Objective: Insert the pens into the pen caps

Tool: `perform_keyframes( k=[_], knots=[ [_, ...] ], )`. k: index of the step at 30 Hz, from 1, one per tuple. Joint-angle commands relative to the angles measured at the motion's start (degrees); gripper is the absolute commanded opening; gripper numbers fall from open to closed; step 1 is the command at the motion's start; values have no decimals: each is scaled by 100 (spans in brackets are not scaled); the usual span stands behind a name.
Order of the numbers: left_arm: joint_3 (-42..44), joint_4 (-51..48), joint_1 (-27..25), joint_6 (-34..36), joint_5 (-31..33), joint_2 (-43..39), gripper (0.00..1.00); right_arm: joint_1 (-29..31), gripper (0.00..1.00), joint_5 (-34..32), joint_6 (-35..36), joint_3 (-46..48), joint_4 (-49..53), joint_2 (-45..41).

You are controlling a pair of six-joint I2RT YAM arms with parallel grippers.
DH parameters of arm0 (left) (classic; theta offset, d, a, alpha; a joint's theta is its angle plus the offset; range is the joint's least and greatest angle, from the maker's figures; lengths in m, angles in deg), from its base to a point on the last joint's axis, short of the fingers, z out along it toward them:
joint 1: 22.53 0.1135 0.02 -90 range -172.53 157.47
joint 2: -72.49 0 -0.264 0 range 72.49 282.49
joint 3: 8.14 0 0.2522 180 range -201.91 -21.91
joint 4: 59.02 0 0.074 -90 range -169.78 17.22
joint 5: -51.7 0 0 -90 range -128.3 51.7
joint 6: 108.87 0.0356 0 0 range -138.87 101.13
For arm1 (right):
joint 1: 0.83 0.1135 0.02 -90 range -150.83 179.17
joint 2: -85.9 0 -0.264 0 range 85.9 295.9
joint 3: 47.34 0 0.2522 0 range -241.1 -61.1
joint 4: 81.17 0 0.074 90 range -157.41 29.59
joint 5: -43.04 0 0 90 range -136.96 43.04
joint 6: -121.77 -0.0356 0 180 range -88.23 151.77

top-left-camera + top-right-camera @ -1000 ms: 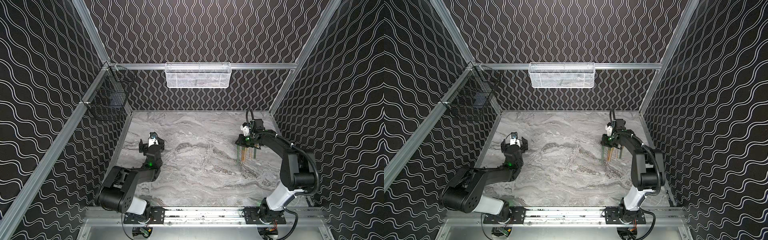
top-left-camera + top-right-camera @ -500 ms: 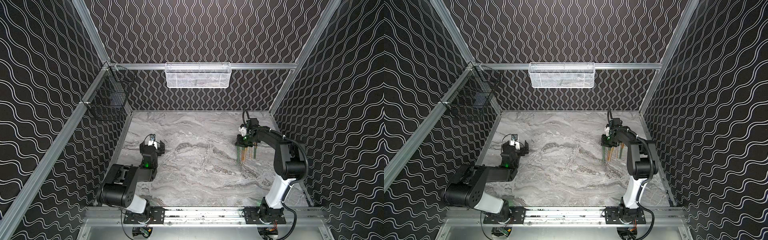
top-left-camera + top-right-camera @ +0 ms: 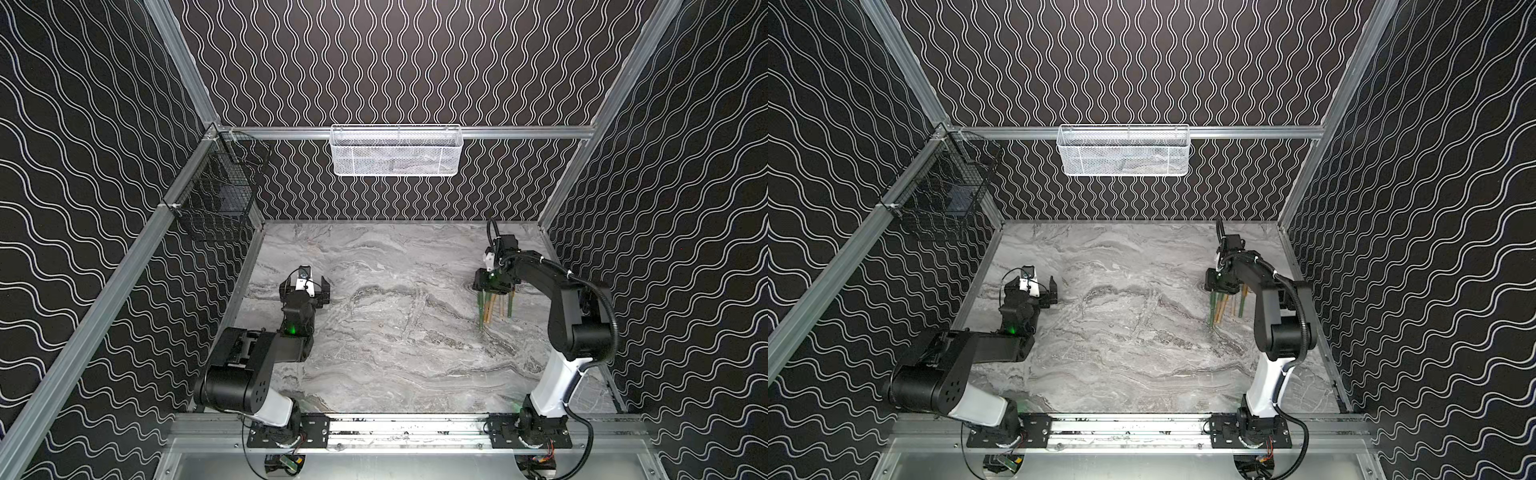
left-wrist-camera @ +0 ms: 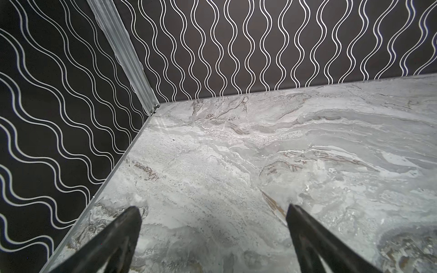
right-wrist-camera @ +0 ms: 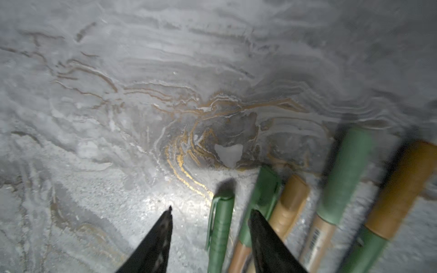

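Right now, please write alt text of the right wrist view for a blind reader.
Five capped pens with green or orange caps lie side by side on a grey marbled table. The right hand is open over them, one all-green pen between its dark fingertips.

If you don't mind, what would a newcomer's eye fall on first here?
Probably the row of green and orange pens lying side by side on the right of the marble table, with the right gripper low over them, jaws apart. Next, the white mesh basket on the back rail, and the left gripper wide open over bare marble.
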Motion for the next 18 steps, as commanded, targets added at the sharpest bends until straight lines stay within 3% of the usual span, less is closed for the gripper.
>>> perform_keyframes(
  k=[1, 6, 10, 18],
  knots=[
    [-52, 185, 10, -33, -36, 12, 99, 155, 58, -130, 16, 90, 43, -469],
    [-51, 186, 10, -34, -34, 8, 99, 308, 63, 501, -38, 613, -1, -935],
    [-48, 181, 10, -32, -34, 8, 99, 485, 64, 642, -48, 1088, -120, -949],
    [-52, 185, 11, -29, -35, 8, 99, 533, 65, 382, -93, 1580, -357, -625]
  ],
)
